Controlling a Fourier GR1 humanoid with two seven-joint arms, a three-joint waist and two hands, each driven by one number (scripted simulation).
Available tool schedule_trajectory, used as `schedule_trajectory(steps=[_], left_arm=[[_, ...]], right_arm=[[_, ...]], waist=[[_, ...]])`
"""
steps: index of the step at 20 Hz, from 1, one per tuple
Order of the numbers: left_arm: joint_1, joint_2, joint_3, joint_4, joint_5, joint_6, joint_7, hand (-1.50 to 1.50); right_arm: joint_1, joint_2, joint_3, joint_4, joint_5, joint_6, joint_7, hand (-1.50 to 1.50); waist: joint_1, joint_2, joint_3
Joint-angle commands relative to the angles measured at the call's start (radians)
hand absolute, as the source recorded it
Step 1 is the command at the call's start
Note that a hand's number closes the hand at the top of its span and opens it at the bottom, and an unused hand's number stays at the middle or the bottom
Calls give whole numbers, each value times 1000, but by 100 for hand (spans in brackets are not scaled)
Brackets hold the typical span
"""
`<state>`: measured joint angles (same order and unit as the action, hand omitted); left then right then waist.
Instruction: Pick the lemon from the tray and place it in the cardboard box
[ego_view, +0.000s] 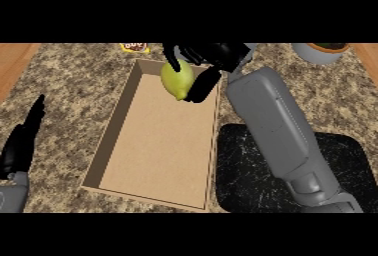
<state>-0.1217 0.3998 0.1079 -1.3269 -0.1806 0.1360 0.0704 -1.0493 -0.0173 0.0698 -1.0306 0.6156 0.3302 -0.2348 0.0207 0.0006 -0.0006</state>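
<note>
**Lemon over the box, not yet let go**

From the head view, the right hand (201, 60) reached across the far end of the cardboard box (159, 145), its fingers and thumb curled round the lemon (177, 80). The lemon was above the middle of the box's far end, and I could not tell whether it touched the floor. The dark tray (244, 165) sat just right of the box, under the forearm, with nothing showing on it. The left hand (18, 147) rested at the near left edge, fingers straight, holding nothing. By my reckoning the pick was done; only the release remained.
</note>
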Motion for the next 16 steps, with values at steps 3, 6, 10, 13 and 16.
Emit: schedule_trajectory(steps=[3,6,10,13,16], left_arm=[[-19,19,25,29,16,-43,-25,0],[-27,-40,-26,21,-37,9,-8,0],[-46,-29,-4,56,-28,-4,-30,0],[-71,-22,-22,20,-28,-30,-5,0],[-63,-22,-24,17,-26,-39,-15,0]], right_arm=[[-122,17,138,187,-172,-136,95,150],[-142,17,306,221,-280,-245,145,150],[-227,17,407,305,-378,-309,166,150],[-229,17,457,400,-377,-434,170,150],[-187,17,528,411,-476,-410,240,-150]], waist=[[19,6,0],[30,7,-1],[41,9,-1],[71,17,-1],[86,17,-2]])
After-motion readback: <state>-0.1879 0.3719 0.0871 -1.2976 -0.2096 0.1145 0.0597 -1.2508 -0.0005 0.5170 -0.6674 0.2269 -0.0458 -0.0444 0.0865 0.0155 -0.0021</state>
